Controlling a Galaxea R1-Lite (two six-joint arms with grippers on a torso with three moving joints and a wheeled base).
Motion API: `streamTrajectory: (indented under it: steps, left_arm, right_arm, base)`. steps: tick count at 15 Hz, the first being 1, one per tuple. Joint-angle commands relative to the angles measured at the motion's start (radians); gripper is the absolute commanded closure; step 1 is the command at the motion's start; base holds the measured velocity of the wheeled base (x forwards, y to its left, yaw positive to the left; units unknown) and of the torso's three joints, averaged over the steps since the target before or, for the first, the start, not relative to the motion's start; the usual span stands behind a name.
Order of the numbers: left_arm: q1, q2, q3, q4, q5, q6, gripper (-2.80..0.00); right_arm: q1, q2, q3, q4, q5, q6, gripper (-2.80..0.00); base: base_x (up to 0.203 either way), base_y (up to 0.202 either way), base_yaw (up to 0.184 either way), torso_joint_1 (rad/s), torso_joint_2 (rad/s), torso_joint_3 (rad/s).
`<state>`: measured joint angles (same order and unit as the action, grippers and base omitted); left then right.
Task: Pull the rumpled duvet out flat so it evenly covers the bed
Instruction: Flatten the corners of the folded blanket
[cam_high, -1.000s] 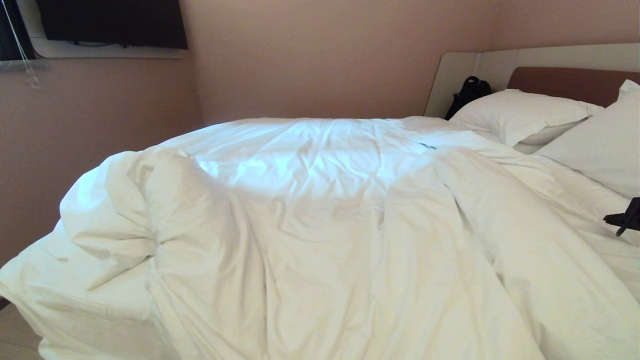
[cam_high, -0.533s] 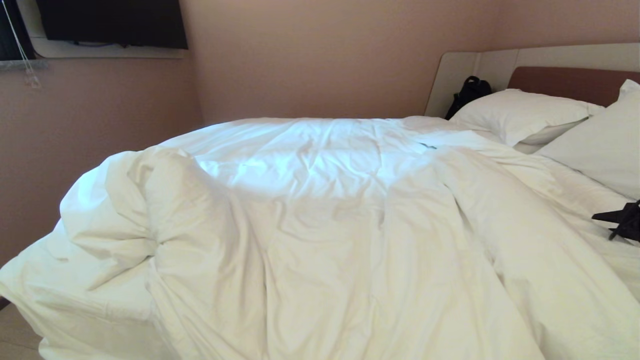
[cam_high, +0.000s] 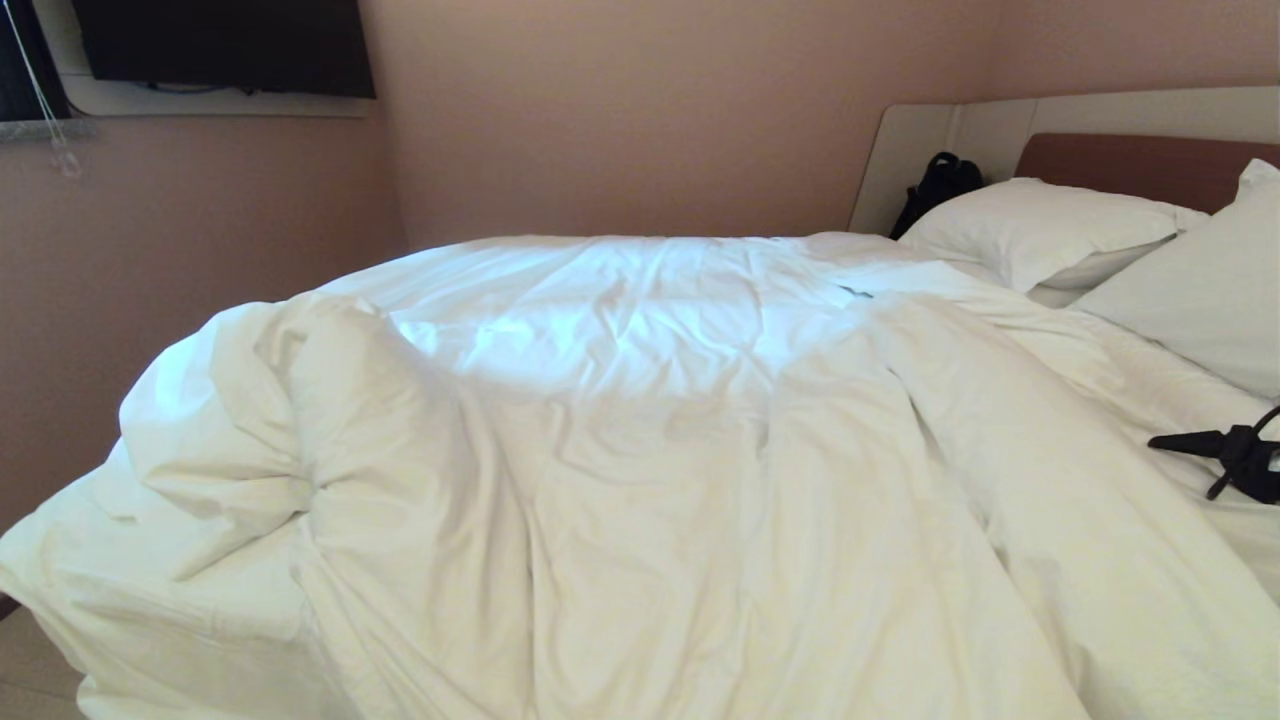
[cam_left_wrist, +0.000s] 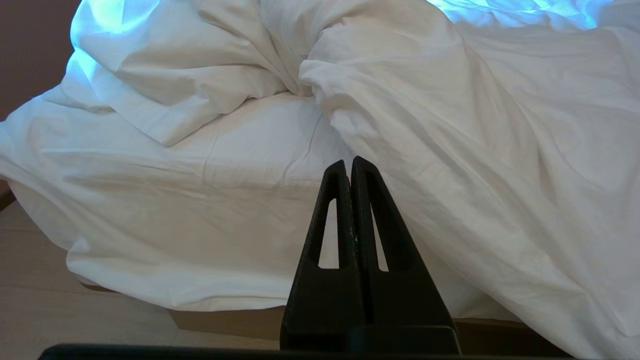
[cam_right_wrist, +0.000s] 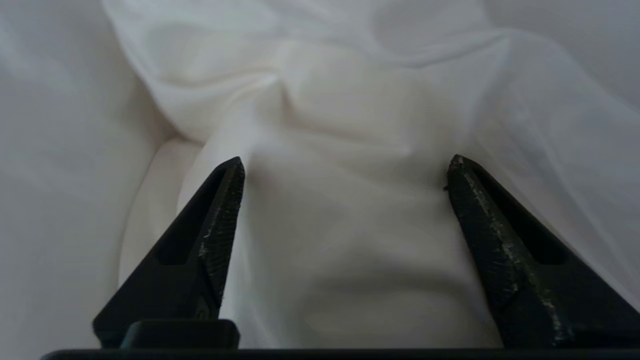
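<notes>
On the large low bed (cam_left_wrist: 165, 210) with its white mattress sheet, a thick puffy white duvet (cam_high: 640, 450), creased and bunched into a rumpled heap at the foot-end corner, sheet bared beside it. At the head end, two plump white pillows (cam_high: 1040, 230) against the brown headboard panel (cam_high: 1130, 165), a black bag (cam_high: 935, 185) beside them. At the right edge of the head view, the black right end effector (cam_high: 1195, 460) low over the duvet, fingers (cam_right_wrist: 215, 240) spread wide apart, a fold of white cloth between them, not clamped. Near the bed's foot corner, the left end effector (cam_left_wrist: 348, 165) parked, fingers pressed together, empty.
</notes>
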<state>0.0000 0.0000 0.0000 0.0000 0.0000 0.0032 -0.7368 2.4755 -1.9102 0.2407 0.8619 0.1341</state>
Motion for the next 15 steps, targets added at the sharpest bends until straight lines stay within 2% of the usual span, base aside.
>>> streamTrajectory:
  steps: [1, 4, 7, 9, 11, 15]
  left_arm:
    - [0.000, 0.000, 0.000, 0.000, 0.000, 0.000, 0.00]
    - [0.000, 0.000, 0.000, 0.000, 0.000, 0.000, 0.00]
    - [0.000, 0.000, 0.000, 0.000, 0.000, 0.000, 0.00]
    - [0.000, 0.000, 0.000, 0.000, 0.000, 0.000, 0.00]
    - [0.000, 0.000, 0.000, 0.000, 0.000, 0.001, 0.00]
    - [0.000, 0.000, 0.000, 0.000, 0.000, 0.000, 0.00]
  right_arm:
    - [0.006, 0.001, -0.001, 0.139, 0.058, -0.148, -2.80]
    - [0.024, 0.002, -0.001, 0.234, 0.058, -0.239, -2.80]
    - [0.030, 0.000, -0.001, 0.294, 0.060, -0.284, -2.80]
    - [0.028, -0.003, 0.000, 0.325, 0.075, -0.301, -2.80]
    - [0.028, -0.010, 0.000, 0.354, 0.123, -0.318, -2.80]
    - [0.028, -0.012, -0.001, 0.391, 0.132, -0.332, -2.80]
  base:
    - [0.000, 0.000, 0.000, 0.000, 0.00, 0.000]
    - [0.000, 0.000, 0.000, 0.000, 0.00, 0.000]
    - [0.000, 0.000, 0.000, 0.000, 0.00, 0.000]
    - [0.000, 0.000, 0.000, 0.000, 0.00, 0.000]
    - [0.000, 0.000, 0.000, 0.000, 0.00, 0.000]
    - [0.000, 0.000, 0.000, 0.000, 0.00, 0.000]
